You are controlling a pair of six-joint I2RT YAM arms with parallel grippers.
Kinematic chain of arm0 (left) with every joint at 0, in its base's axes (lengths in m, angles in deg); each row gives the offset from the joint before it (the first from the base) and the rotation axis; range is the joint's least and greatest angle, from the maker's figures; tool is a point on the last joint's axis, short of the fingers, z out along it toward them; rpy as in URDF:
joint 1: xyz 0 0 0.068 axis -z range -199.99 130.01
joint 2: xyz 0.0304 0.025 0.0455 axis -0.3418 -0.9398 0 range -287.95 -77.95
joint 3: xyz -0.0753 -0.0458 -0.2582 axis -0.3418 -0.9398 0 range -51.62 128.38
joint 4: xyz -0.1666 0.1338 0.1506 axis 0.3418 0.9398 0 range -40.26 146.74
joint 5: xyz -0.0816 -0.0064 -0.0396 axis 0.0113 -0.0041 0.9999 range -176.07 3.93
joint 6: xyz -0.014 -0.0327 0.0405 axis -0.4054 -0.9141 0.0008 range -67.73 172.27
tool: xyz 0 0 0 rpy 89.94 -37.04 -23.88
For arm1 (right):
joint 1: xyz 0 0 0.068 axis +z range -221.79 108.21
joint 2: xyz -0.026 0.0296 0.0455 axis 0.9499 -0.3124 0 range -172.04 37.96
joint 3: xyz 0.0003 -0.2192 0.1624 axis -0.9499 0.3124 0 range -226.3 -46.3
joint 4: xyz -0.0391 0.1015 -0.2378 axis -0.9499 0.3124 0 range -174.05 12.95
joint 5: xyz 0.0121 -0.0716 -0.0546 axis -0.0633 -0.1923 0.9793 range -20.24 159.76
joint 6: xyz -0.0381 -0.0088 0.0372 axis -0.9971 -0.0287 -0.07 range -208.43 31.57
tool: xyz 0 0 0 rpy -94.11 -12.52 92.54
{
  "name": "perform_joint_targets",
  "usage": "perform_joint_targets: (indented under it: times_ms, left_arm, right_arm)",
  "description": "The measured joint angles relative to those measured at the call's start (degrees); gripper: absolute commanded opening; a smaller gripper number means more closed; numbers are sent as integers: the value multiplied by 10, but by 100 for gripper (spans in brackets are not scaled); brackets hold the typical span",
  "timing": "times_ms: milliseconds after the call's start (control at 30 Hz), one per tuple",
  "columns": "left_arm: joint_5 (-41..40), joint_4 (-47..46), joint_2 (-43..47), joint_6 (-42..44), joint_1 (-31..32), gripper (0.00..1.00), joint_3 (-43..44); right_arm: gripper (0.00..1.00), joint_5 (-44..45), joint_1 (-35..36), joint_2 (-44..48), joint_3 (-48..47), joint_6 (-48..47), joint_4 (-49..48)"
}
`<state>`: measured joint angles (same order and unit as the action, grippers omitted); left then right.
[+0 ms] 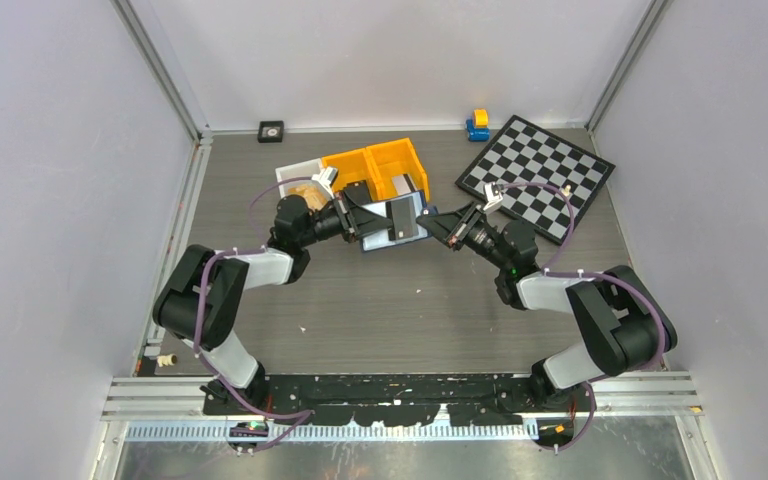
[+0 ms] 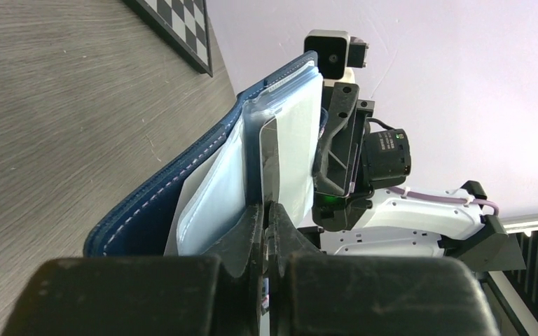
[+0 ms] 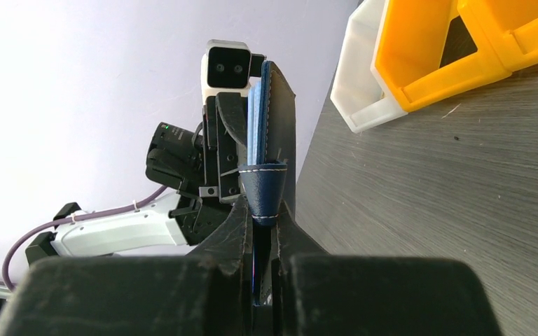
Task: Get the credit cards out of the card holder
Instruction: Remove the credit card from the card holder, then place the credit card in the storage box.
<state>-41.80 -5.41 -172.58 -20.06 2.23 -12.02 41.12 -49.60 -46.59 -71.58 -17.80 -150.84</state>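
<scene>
The left end effector [image 2: 266,210] is pinched narrow on a dark card in the card holder [image 2: 182,189], and the right end effector [image 3: 265,213] is clamped on its navy snap tab [image 3: 263,189]. In the top view the holder is held roughly flat between them, at 3 o'clock of the left and 9 o'clock of the right, over the grey wood-grain bench [image 1: 380,310]. Orange bins [image 1: 385,165] sit at its 12 o'clock, a white bin [image 1: 298,172] at 10, and a chessboard [image 1: 540,175] at 2. Pale walls [image 1: 390,60] close 3 sides.

One card holder [image 1: 400,220], two orange bins [image 1: 346,157], one white bin [image 1: 298,166], one chessboard [image 1: 538,175], one blue-and-yellow toy [image 1: 477,125].
</scene>
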Motion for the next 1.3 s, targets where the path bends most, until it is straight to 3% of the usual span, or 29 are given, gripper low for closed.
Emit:
perform_joint_targets:
  times_ms: [633,900,1300]
  left_arm:
    - [-13,12,-2,-2,-35,0,-20]
    - [-54,114,18,64,-54,0,-20]
    - [-135,255,-23,128,-98,0,108]
  right_arm:
    - [1,40,-68,48,23,-24,120]
    - [1,134,-84,164,33,-94,279]
    - [1,174,-84,197,34,-125,344]
